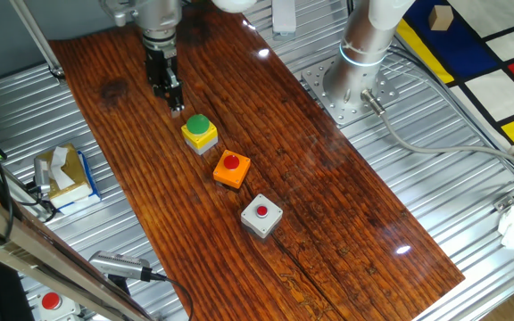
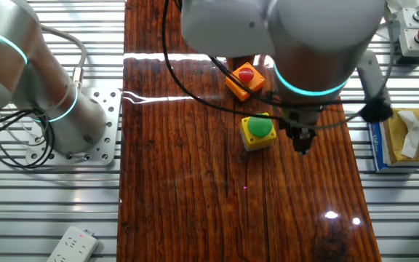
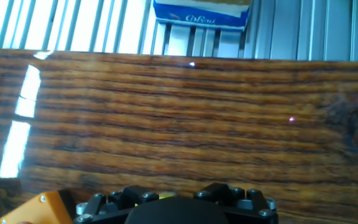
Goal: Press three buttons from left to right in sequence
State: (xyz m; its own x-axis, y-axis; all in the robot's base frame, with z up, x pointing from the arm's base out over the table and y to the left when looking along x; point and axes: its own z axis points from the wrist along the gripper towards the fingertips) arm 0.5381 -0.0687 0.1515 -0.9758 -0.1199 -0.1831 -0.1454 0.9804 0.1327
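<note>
Three button boxes lie in a diagonal row on the wooden table (image 1: 346, 205). The yellow box with a green cap (image 1: 200, 132) is first, also in the other fixed view (image 2: 257, 132). The orange box with a red cap (image 1: 231, 168) is in the middle, also in the other fixed view (image 2: 244, 78). The grey box with a red cap (image 1: 261, 215) is last. My gripper (image 1: 176, 105) hangs just beyond the yellow box, above the table, also in the other fixed view (image 2: 302, 145). The hand view shows only its black base and an orange corner (image 3: 39, 208). No view shows the gap between the fingertips.
A tissue box (image 1: 63, 175) lies on the metal surface beside the table, also in the other fixed view (image 2: 402, 138) and the hand view (image 3: 201, 14). The arm's base (image 1: 357, 76) stands at the table's far side. Spare buttons (image 2: 415, 29) sit off the table.
</note>
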